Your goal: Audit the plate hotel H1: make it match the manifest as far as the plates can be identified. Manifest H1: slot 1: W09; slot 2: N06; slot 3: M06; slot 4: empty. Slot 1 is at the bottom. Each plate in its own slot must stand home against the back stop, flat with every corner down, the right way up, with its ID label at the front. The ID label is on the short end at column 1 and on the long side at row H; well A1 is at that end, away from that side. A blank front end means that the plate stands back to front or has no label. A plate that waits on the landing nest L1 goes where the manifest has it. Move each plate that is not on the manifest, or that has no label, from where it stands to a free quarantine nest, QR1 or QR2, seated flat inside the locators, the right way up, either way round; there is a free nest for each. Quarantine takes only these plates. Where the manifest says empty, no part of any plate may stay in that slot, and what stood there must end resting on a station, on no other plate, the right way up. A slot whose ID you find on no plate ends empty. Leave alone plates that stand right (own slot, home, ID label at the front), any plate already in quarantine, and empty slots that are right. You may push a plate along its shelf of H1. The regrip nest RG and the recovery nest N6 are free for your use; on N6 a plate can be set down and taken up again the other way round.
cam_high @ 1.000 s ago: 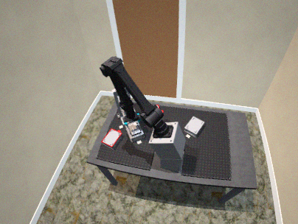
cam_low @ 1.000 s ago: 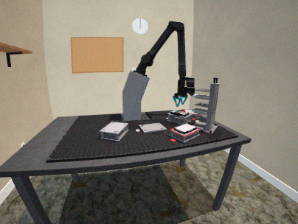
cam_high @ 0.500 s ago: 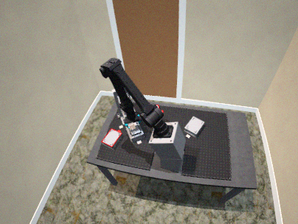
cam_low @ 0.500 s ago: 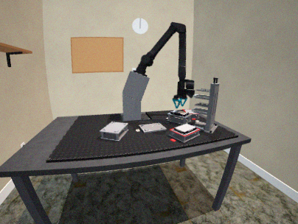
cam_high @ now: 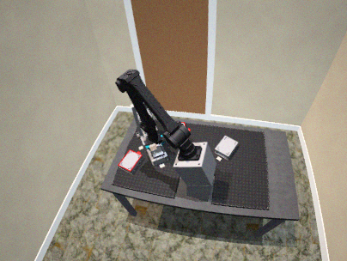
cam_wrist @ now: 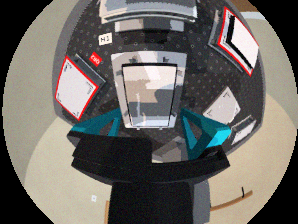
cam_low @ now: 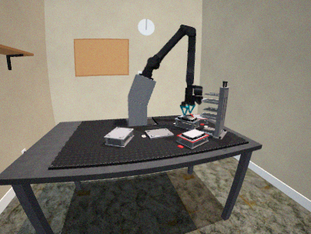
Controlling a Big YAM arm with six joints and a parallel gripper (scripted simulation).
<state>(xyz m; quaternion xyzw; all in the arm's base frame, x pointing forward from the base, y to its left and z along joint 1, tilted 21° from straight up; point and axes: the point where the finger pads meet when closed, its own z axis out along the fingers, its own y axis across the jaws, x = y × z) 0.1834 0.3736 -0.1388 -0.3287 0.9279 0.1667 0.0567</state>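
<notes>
Wrist view, open gripper [cam_wrist: 149, 125] above plate [cam_wrist: 148, 92]

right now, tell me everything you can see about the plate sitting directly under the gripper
The plate is a pale grey rectangle with a darker rim, lying flat on a nest on the black mat, just in front of the plate hotel. In the wrist view its long axis runs away from the camera, centred between the teal fingers. The open gripper hovers just above it, its fingers seemingly not touching it. Red-framed nests lie to either side. No label text is readable on the plate itself.
</notes>
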